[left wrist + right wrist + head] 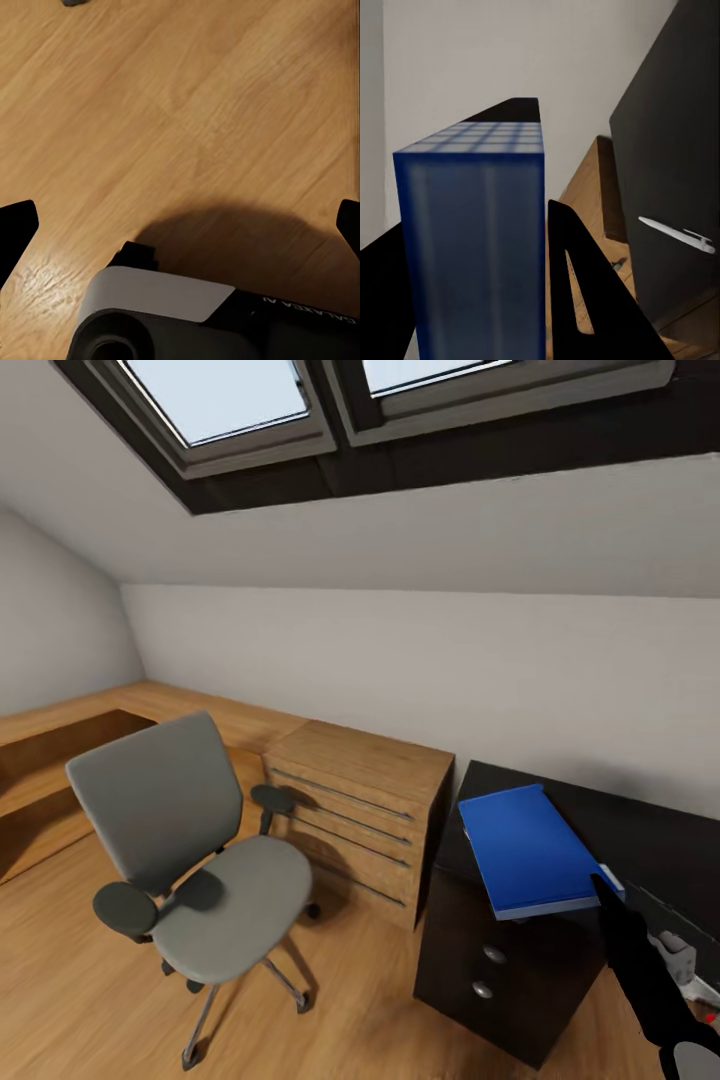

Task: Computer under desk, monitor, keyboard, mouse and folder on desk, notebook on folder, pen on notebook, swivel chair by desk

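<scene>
Head view: your right gripper (607, 882) has the folder (528, 848) pinched at its near corner, held over the end of the desk (640, 830) above the dark drawers (490, 970). Can't tell if the folder's resting on the top or just above it. Its long axis runs away from you toward the wall, so the rest of the folder lies straight ahead of the fingers. R wrist view confirms: one black finger (585, 300) sits tight against the blue face, closed on it. A white pen (679, 236) lies on the black top off to the side. Swivel chair (190, 840) stands empty, well apart, by the wood cabinet (360, 800). L gripper (180, 225) hangs wide open, nothing in it, over bare wood floor (187, 97). R arm's the one to set it down, I'd say.
</scene>
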Robot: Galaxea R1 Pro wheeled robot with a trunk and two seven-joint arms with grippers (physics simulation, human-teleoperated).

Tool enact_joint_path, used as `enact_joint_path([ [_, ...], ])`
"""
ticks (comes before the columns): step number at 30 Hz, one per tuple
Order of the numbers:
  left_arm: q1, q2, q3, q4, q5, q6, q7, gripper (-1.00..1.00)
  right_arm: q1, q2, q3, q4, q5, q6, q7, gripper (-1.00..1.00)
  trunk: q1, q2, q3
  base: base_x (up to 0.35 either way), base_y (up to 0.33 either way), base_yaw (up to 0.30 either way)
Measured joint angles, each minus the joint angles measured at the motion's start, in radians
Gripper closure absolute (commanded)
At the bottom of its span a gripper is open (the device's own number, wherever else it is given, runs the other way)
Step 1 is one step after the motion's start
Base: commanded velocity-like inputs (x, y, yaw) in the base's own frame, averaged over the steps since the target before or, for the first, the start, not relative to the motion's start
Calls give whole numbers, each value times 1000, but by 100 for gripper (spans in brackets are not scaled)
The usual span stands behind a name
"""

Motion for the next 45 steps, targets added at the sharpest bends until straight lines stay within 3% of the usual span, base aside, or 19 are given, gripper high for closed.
enact_joint_path([
  [8, -1, 0, 1, 50, -1, -11, 1, -100, 0, 1, -1, 0, 1, 0, -1, 100, -31, 56, 22, 0, 0, -280],
  [10, -1, -1, 5, 55, 0, -87, 7, -100, 0, 5, 0, 1, 1, -4, -55, 100, -38, 70, 27, 0, 0, -282],
  [14, 0, -3, 10, 56, 0, -148, 9, -100, -1, 6, -1, 2, 0, -5, -73, 100, -54, 98, 38, 0, 0, -282],
  [23, 0, -4, 10, 57, 1, -162, 9, -100, 0, 6, 0, 2, -3, 0, -70, 100, -88, 161, 64, 0, 0, -93],
  [33, 0, -5, 7, 57, -2, -164, 9, -100, -1, 1, 0, 31, 3, -10, -74, 100, -88, 161, 61, 0, 0, -89],
  [35, 0, -6, 3, 58, -2, -164, 9, -100, -1, -4, 0, 50, 2, -25, -74, 100, -88, 161, 59, 0, 0, -239],
  [36, 0, -6, 1, 62, -3, -164, 9, -100, -1, -16, 0, 63, 3, -82, -74, 100, -88, 161, 59, 0, 0, -246],
  [39, 0, -6, -1, 68, -3, -164, 10, -100, -1, -26, 0, 76, 3, -157, -75, 100, -88, 161, 56, 0, 0, -248],
  [45, 0, -6, -1, 69, -3, -164, 10, -100, -1, -32, 0, 82, 3, -209, -76, 100, -88, 161, 53, 0, 0, -249],
])
